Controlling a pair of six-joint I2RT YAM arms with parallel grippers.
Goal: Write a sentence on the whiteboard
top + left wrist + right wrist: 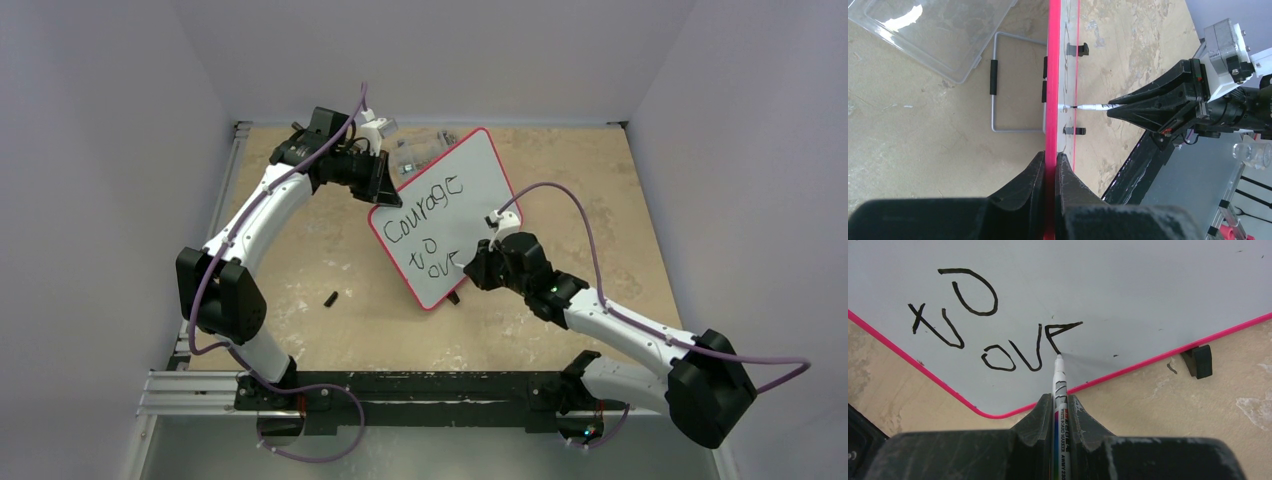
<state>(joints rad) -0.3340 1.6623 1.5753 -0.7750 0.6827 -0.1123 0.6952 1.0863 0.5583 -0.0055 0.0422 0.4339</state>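
Observation:
The whiteboard [450, 215], white with a thin red-pink frame, stands tilted on the table and bears the black words "Courage", "to" and "ove". My left gripper [380, 190] is shut on its upper left edge; the left wrist view shows the pink frame [1053, 75] edge-on between the jaws. My right gripper [478, 268] is shut on a white whiteboard marker [1060, 390]. Its tip touches the board [1128, 290] at the foot of the last letter, near the lower pink edge. One black foot [1198, 361] shows under that edge.
A clear plastic box [420, 150] lies behind the board, also in the left wrist view [933, 35]. A grey wire stand [994, 90] sits behind the board. A small black cap [330, 298] lies on the table left of the board.

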